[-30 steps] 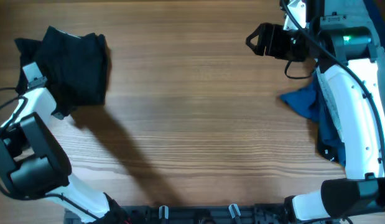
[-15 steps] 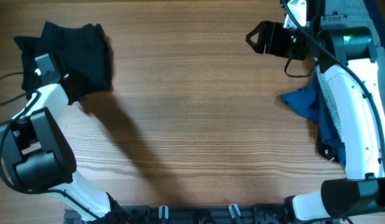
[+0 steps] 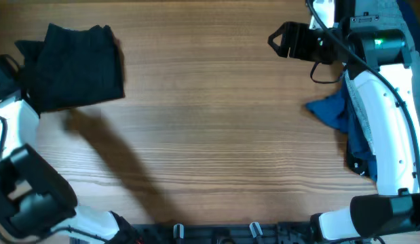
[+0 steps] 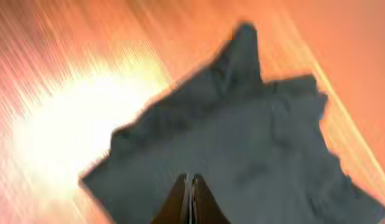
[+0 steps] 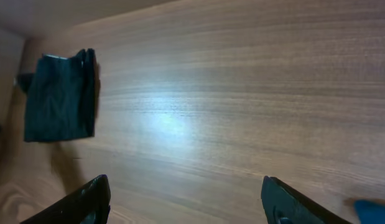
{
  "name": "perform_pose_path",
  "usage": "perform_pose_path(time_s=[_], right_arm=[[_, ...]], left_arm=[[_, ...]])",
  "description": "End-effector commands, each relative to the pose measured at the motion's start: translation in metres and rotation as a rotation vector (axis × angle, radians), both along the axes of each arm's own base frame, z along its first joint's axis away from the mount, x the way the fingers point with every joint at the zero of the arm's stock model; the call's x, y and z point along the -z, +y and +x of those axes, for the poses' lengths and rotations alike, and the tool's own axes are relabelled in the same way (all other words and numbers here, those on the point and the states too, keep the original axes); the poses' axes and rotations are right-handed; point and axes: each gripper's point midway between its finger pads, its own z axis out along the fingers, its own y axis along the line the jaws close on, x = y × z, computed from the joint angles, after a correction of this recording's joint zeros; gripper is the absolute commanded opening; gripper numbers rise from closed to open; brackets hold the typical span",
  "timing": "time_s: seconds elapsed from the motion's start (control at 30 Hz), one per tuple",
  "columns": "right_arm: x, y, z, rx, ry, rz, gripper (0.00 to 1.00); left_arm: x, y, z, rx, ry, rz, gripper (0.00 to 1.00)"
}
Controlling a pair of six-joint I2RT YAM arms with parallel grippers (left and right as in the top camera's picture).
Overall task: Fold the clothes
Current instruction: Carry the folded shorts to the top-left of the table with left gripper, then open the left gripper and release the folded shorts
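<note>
Since the earlier frame the left arm has drawn back to the left edge of the desk (image 3: 216,149), uncovering the black garment (image 3: 74,68). This soft cloth lies folded, roughly rectangular, at far left. The left pincer (image 4: 190,182) is clenched, tips together, grasping nothing, with the cloth blurred ahead. The right pincer (image 3: 276,42) is released, jaws wide, over smooth wood grain. A crumpled blue garment (image 3: 335,112) lies partly under the right arm.
</note>
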Motion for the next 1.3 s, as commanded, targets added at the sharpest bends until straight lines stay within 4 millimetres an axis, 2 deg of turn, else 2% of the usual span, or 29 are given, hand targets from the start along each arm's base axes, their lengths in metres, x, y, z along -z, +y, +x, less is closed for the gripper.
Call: perform_pose_path(time_s=[0.0, 0.07, 0.17, 0.23, 0.3, 0.43, 0.5, 0.57, 0.63, 0.73, 0.8, 0.9, 0.93, 1.0, 1.07, 1.1, 1.17, 1.23, 1.27], right_arm=[[0.009, 0.005, -0.006, -0.038, 0.033, -0.007, 0.79], [0.011, 0.004, -0.009, -0.037, 0.051, -0.009, 0.79], [0.012, 0.004, -0.011, -0.036, 0.061, -0.008, 0.79], [0.012, 0.004, -0.011, -0.03, 0.065, -0.004, 0.78], [0.012, 0.004, -0.011, -0.029, 0.064, -0.003, 0.79], [0.011, 0.004, -0.009, -0.029, 0.056, -0.002, 0.78], [0.011, 0.004, -0.009, -0.029, 0.058, -0.002, 0.79], [0.011, 0.004, -0.009, -0.029, 0.057, -0.002, 0.79], [0.012, 0.004, -0.01, -0.031, 0.059, -0.004, 0.79], [0.012, 0.004, -0.011, -0.038, 0.06, -0.009, 0.79], [0.013, 0.004, -0.011, -0.04, 0.062, -0.011, 0.79], [0.014, 0.004, -0.013, -0.039, 0.071, -0.011, 0.79], [0.015, 0.004, -0.015, -0.033, 0.083, -0.008, 0.79], [0.015, 0.004, -0.015, -0.028, 0.086, -0.004, 0.79], [0.015, 0.004, -0.014, -0.017, 0.09, 0.003, 0.78], [0.015, 0.004, -0.014, -0.017, 0.088, 0.003, 0.78], [0.014, 0.004, -0.013, -0.021, 0.082, 0.001, 0.78], [0.015, 0.005, -0.013, -0.034, 0.078, -0.006, 0.79], [0.015, 0.006, -0.013, -0.037, 0.076, -0.006, 0.79]], left_arm=[[0.04, 0.02, 0.007, -0.046, 0.031, 0.022, 0.04], [0.084, 0.025, 0.013, -0.046, 0.061, 0.005, 0.04], [0.129, 0.021, 0.016, -0.028, 0.091, -0.033, 0.04], [0.144, 0.019, 0.018, -0.019, 0.097, -0.041, 0.04], [0.143, 0.018, 0.022, -0.01, 0.086, -0.034, 0.04], [0.126, -0.006, 0.057, 0.101, 0.02, 0.046, 0.04], [0.122, -0.022, 0.069, 0.137, 0.0, 0.059, 0.04], [0.12, -0.029, 0.074, 0.148, -0.004, 0.065, 0.04], [0.121, -0.029, 0.074, 0.148, -0.002, 0.064, 0.04], [0.118, -0.016, 0.069, 0.122, -0.005, 0.066, 0.04], [0.111, -0.005, 0.07, 0.101, -0.021, 0.082, 0.04], [0.091, 0.004, 0.082, 0.09, -0.106, 0.136, 0.04], [0.084, 0.006, 0.086, 0.089, -0.135, 0.153, 0.04], [0.084, 0.002, 0.087, 0.103, -0.136, 0.142, 0.04], [0.081, -0.014, 0.072, 0.138, -0.052, 0.049, 0.04], [0.069, -0.02, 0.062, 0.13, -0.021, 0.019, 0.04], [0.039, -0.029, 0.046, 0.126, -0.002, -0.015, 0.04], [-0.002, -0.043, 0.027, 0.138, 0.0, -0.029, 0.04], [-0.011, -0.047, 0.018, 0.138, 0.015, -0.038, 0.05]])
